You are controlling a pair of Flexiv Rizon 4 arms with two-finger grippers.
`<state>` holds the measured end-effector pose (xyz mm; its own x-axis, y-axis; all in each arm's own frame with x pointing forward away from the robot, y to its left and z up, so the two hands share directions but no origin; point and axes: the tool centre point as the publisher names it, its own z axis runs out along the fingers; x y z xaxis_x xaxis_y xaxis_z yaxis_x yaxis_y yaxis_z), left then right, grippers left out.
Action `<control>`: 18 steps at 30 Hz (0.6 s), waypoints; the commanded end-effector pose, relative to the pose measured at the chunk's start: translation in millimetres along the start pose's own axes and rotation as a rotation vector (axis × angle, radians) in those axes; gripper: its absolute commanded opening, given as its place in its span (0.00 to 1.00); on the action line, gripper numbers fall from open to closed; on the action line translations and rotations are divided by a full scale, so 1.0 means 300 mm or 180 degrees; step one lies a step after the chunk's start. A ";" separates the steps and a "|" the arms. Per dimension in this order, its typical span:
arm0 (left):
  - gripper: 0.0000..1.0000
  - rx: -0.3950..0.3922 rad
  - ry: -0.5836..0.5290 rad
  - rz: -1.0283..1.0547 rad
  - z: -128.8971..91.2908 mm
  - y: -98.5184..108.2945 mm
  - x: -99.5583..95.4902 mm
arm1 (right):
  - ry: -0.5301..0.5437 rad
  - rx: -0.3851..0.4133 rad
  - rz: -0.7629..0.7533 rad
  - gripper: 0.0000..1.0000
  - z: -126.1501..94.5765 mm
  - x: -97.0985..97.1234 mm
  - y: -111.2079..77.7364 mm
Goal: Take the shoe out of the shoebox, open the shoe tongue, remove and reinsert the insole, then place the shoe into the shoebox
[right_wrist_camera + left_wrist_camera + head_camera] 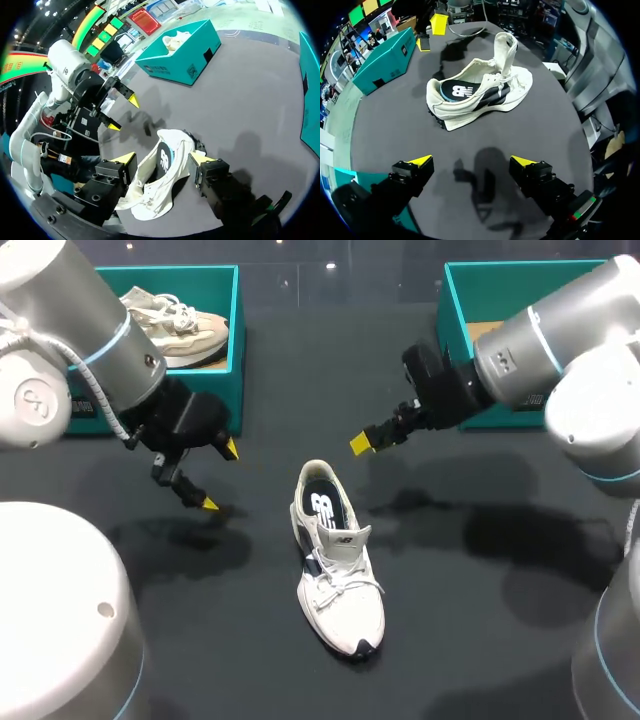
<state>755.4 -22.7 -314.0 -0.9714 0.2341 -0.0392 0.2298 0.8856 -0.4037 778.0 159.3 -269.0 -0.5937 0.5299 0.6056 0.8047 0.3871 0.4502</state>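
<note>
A white shoe [338,585] lies on its sole in the middle of the dark table, toe toward the near edge. Its tongue [345,538] stands pulled up, and the dark insole [325,508] with a white logo shows inside. My left gripper [218,477] hangs open to the left of the shoe, clear of it. From the left wrist, the shoe [480,95] lies ahead of those fingers [421,161]. My right gripper [368,441] hovers open above and behind the heel. In its own view the shoe [160,185] shows beyond the spread right gripper [164,160], untouched.
A teal shoebox [215,340] at the back left holds a second pale shoe [185,325]. Another teal shoebox [455,315] stands at the back right, behind my right arm. Bare table surrounds the shoe.
</note>
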 end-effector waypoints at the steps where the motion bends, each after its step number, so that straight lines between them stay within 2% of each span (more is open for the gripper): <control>1: 1.00 -0.0037 0.0038 0.0018 -0.048 0.021 0.005 | -0.0264 0.0660 0.0109 0.64 -0.032 0.013 0.035; 5: 1.00 -0.0094 0.0088 0.0076 -0.083 0.042 0.000 | -0.0513 0.0826 0.0225 0.62 -0.058 0.013 0.047; 9: 1.00 -0.0077 0.0096 0.0126 -0.128 0.074 -0.011 | -0.0792 0.0883 0.0313 0.58 -0.087 0.028 0.059; 14: 1.00 -0.0006 0.0135 0.0298 -0.186 0.120 -0.029 | -0.1048 0.0847 0.0430 0.40 -0.090 0.064 0.051; 17: 1.00 -0.0036 0.0150 0.0443 -0.228 0.156 -0.035 | -0.1233 0.0810 0.0518 0.15 -0.081 0.087 0.045; 18: 1.00 -0.0027 0.0165 0.0481 -0.244 0.172 -0.039 | -0.1265 0.0794 0.0539 0.14 -0.076 0.098 0.044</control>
<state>781.5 35.6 -277.6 -0.9261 0.3734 -0.0545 0.3651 0.8503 -0.3790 776.4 156.7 -233.6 -0.4471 0.7560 0.4780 0.8909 0.4241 0.1625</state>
